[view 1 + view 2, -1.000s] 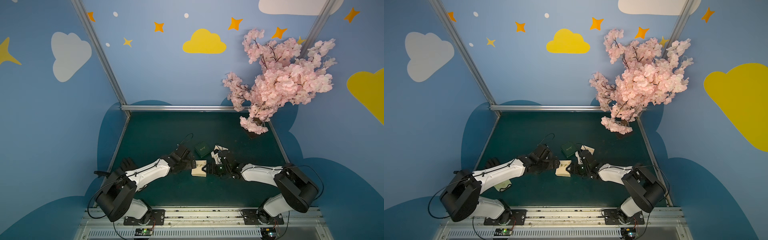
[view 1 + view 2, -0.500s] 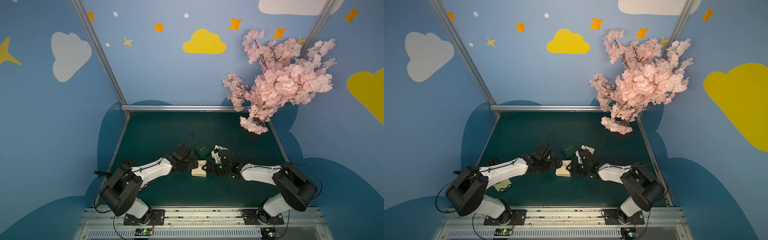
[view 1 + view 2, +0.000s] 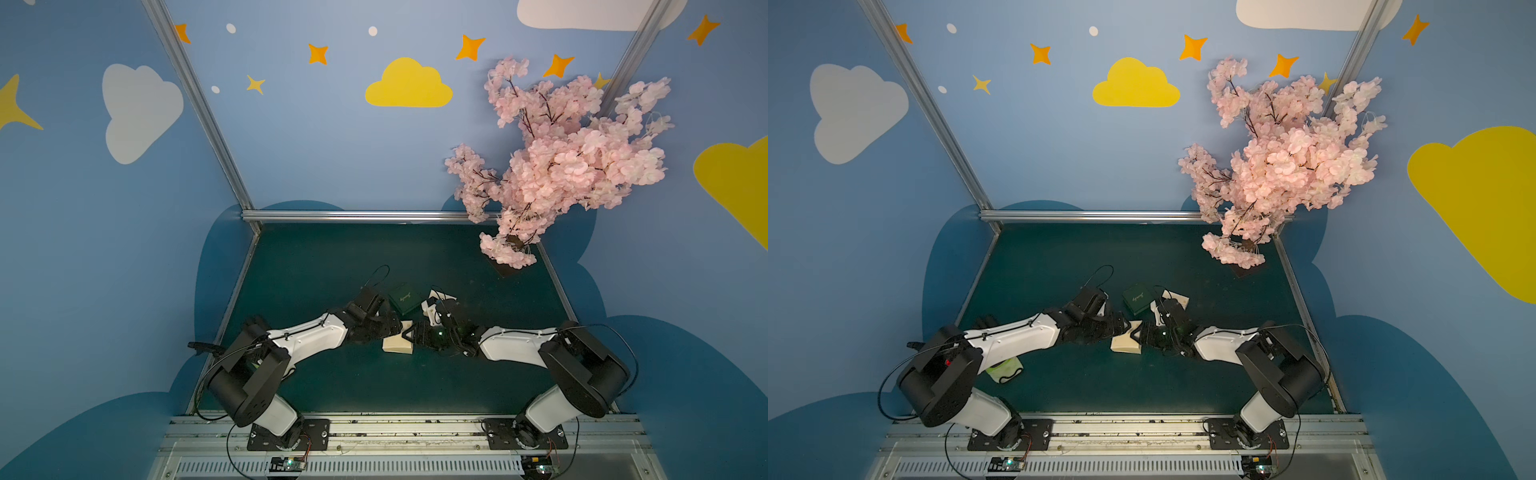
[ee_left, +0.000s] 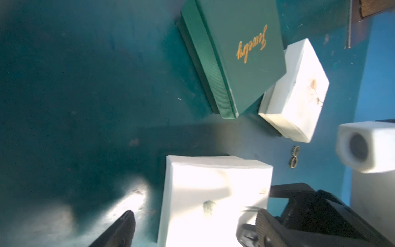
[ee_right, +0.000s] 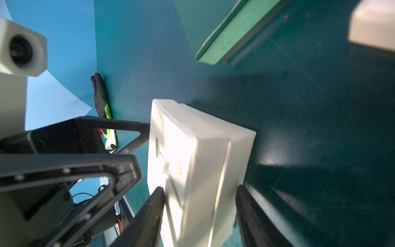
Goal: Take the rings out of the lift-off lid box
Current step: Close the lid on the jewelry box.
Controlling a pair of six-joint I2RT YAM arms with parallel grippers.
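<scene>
The cream lift-off lid box (image 3: 397, 345) lies mid-table with its lid on, between both grippers. My left gripper (image 4: 194, 213) is open and straddles one end. One finger (image 4: 123, 226) stands clear of the box and the other overlaps its edge. My right gripper (image 5: 199, 188) flanks the opposite end. One finger (image 5: 157, 203) rests on the lid's top face. The other finger (image 5: 242, 205) sits beside the base with a thin sliver of table showing between. Two small silvery rings (image 4: 295, 151) lie on the table next to the box.
A green box (image 3: 404, 297) with gold lettering leans on a white box (image 4: 297, 89) just behind the grippers. A pink blossom tree (image 3: 557, 166) fills the back right corner. A black and green glove (image 3: 1007, 371) lies under the left arm near the left wall.
My left gripper has edged in around the cream box and its jaws have narrowed a little. The right gripper has stayed at the box.
</scene>
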